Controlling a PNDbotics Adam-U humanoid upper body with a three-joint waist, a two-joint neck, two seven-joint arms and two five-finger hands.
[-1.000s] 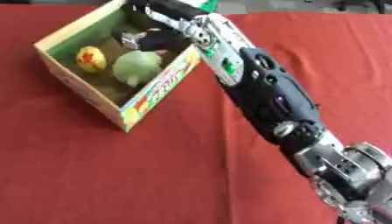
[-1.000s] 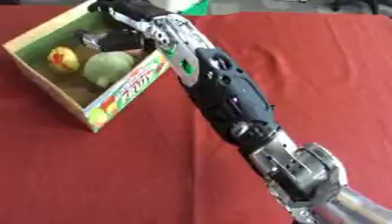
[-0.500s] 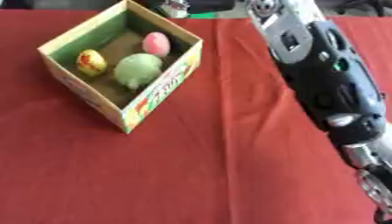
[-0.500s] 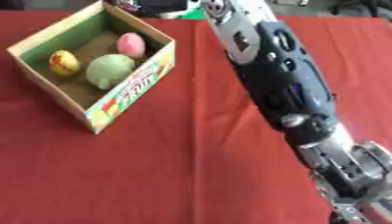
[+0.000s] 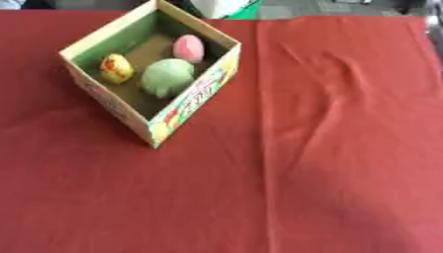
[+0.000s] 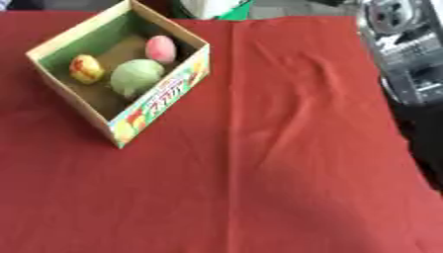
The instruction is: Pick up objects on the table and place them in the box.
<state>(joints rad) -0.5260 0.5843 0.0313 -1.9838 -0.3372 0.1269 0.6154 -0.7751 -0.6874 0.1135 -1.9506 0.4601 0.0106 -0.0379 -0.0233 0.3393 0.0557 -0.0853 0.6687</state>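
- Gone from the middle of the frame is the right arm that crossed it diagonally a second ago, with its robot hand over the box; only a silver-and-black stretch of the right arm (image 6: 407, 54) shows at the upper right edge of the right eye view, cut off by the frame.
- Neither robot hand is visible in either view, so whether each is released or grasping cannot be told.
- Open cardboard box (image 5: 186, 106) sits in the upper left of the frame, turned so one corner points toward the lower edge; its near wall carries colourful print too blurred to read.
- Inside the box lie three things: a pink rounded object (image 5: 188, 48) toward the far corner, which did not show a second ago while the robot hand was over the box, a pale green rounded object (image 5: 166, 77) in the middle, and a yellow object with a red patch (image 5: 116, 68) by the left wall.
- The green one lies close to the pink one; the yellow one sits apart from both.
- Red cloth (image 5: 329, 148) covers the counter, with soft creases toward the upper right and a seam running down the middle.
- At the top edge, behind the box, a white and green shape (image 6: 212, 7) is cut off and cannot be made out.
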